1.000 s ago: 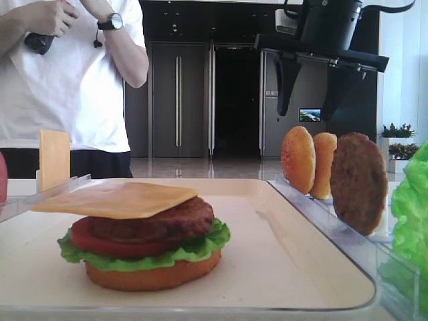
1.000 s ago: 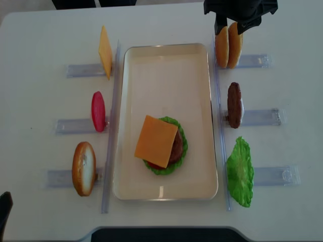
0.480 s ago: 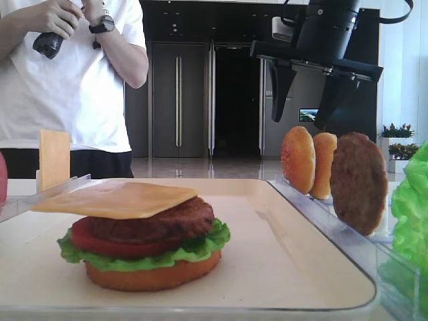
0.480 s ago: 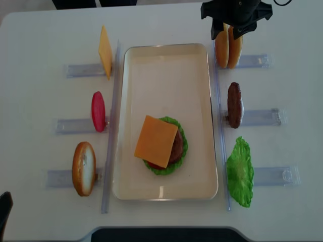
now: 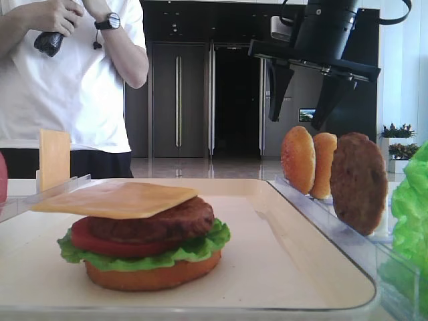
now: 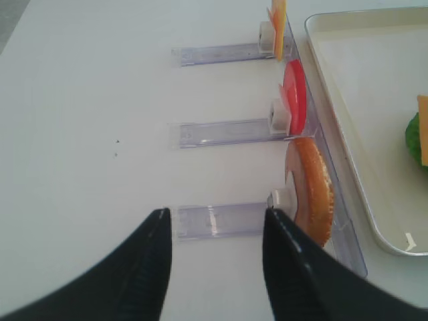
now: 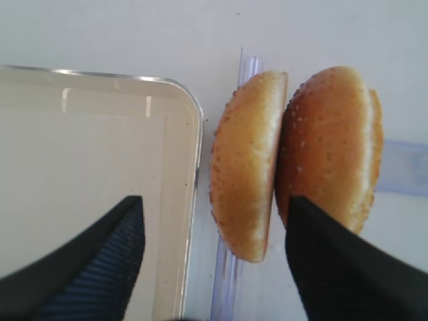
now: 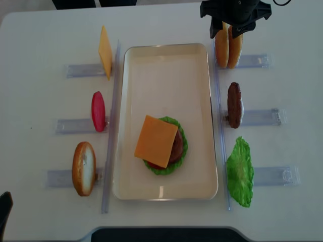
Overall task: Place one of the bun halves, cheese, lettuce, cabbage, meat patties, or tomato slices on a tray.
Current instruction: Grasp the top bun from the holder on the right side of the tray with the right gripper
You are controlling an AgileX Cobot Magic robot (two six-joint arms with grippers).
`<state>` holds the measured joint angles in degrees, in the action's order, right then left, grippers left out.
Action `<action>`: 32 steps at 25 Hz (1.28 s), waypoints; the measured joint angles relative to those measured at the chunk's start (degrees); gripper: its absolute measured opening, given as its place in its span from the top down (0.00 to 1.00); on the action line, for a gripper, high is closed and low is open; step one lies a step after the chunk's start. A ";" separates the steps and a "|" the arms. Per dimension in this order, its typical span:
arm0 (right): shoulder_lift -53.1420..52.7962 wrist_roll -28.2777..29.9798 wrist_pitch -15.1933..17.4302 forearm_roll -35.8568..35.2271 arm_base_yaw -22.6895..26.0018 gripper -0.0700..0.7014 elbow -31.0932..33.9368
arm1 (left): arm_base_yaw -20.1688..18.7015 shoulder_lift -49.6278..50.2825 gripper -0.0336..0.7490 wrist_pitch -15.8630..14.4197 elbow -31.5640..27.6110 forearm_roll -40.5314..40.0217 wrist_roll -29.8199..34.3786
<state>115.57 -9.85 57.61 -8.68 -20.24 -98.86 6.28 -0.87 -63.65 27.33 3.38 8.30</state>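
Right gripper hangs upper right of the low front view, jaws wide apart, nothing between them, above two bun halves standing on edge side by side in a clear rack. In the right wrist view the dark fingers frame the pair from below; whether one touches the right bun can't be told from this angle.

Tray sits center of the top view. Stacked on its lower half: flat bottom bun, lettuce, tomato slice, meat patty, cheese slice on top.

Right of the tray: spare patty on edge mid-right, loose lettuce leaf lower right. Left of the tray: upright cheese, red tomato slice, another bun half.

Left gripper at the bottom of its wrist view, jaws apart, empty, above bare table near the lowest left rack.

Person in white shirt stands upper left of the front view.
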 joint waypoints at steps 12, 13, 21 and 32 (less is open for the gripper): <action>2.00 1.29 -0.24 -0.32 0.00 0.31 0.00 | 0.00 0.00 0.52 0.00 0.00 0.00 0.00; 2.12 1.32 -0.29 -0.32 0.00 0.31 0.00 | 0.00 0.00 0.52 0.00 0.00 0.00 0.00; 3.31 2.01 -1.27 -0.62 0.00 0.31 -0.02 | 0.00 0.00 0.52 0.00 0.00 0.00 0.00; 3.64 2.50 -1.42 -0.38 0.00 0.42 -0.09 | 0.00 0.00 0.52 0.00 0.00 0.00 0.00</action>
<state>119.21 -7.34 56.19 -9.05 -20.24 -98.94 6.28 -0.87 -63.65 27.33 3.38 8.30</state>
